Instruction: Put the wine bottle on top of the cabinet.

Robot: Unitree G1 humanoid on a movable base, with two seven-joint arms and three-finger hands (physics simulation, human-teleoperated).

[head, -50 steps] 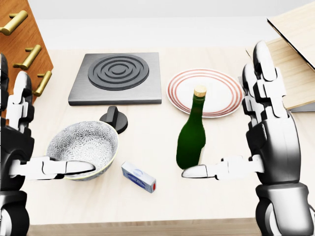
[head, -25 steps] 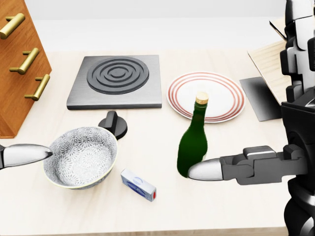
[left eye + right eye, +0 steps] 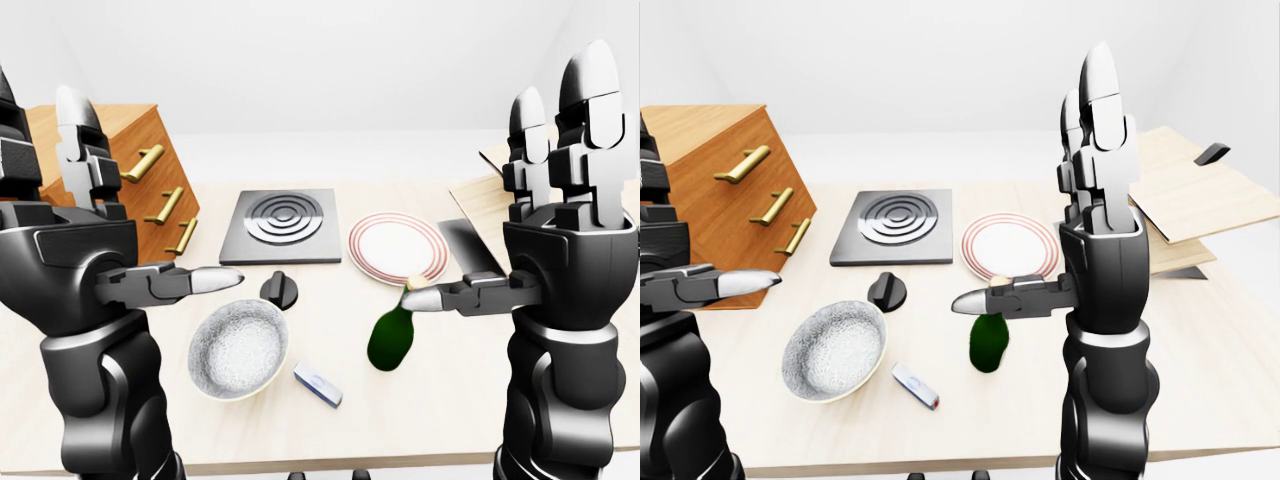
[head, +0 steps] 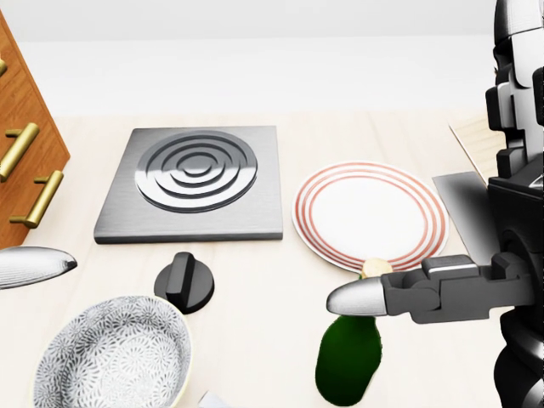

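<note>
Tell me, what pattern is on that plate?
The plate is white with thin red concentric rings near its rim; the head view shows it best.

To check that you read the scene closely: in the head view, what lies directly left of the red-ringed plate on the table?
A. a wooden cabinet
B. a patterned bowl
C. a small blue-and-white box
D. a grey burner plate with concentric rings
D: the grey burner plate sits just left of the red-ringed plate, while the bowl lies lower left.

A big light wooden table (image 3: 1230, 350) fills the room. White walls (image 3: 940, 60) stand far behind it. The light is bright and soft, with faint shadows.
</note>
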